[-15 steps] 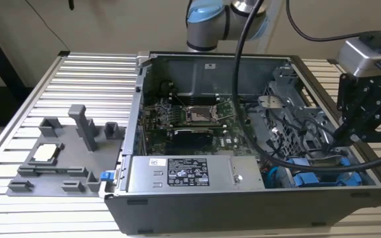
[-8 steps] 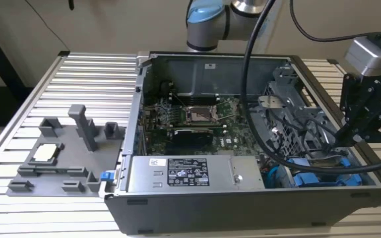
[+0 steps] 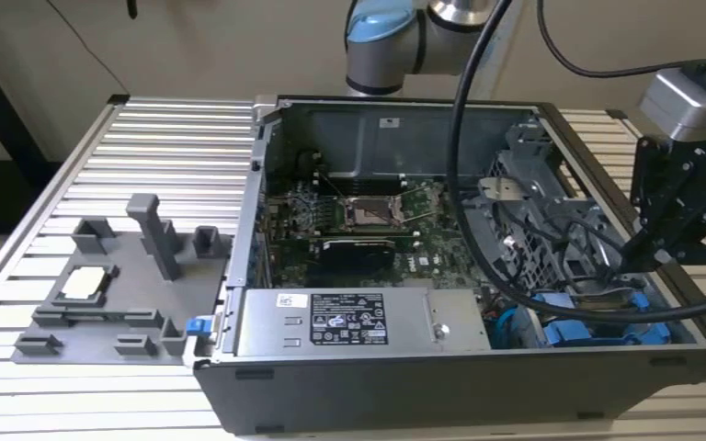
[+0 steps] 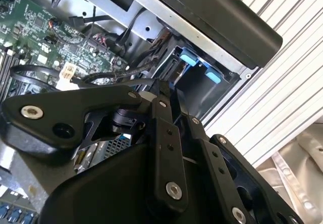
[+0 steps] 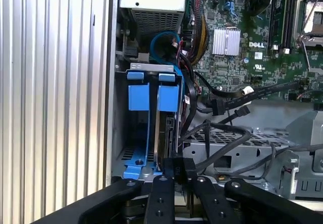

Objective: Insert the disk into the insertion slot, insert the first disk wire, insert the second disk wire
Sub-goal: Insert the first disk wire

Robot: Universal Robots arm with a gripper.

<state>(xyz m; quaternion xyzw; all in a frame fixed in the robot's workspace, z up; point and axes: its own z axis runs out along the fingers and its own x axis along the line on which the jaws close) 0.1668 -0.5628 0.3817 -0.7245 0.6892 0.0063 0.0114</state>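
**Step in hand (judged):** wire insertion. The disk [image 5: 164,131], in its bright blue caddy, already stands edge-on inside the insertion slot [image 5: 146,67] of the drive cage, so the seating step looks done.

**Gripper** [image 5: 176,172]: directly over the drive cage, jaws drawn narrow and pinching a small black plug [image 5: 176,164] that sits at the disk's exposed edge. Which of the two disk wires it belongs to cannot be told, nor whether it is fully home.

**What the move calls for (judged):** plug square to the disk's port, a straight push along the disk, and loose black cables [image 5: 222,133] just beside the drive cage kept out of the way.

**Neighbours of the drive cage:** a second blue caddy [image 5: 138,97] in the bay beside the disk, and a grey metal box [image 3: 451,322] next to the cage. All of this lies within the computer case [image 3: 451,390] on the slatted desk [image 3: 144,147].

**Writing:** a white-and-black sticker [image 3: 347,329] on the grey box and white print on the green motherboard [image 5: 237,72], neither transcribed.
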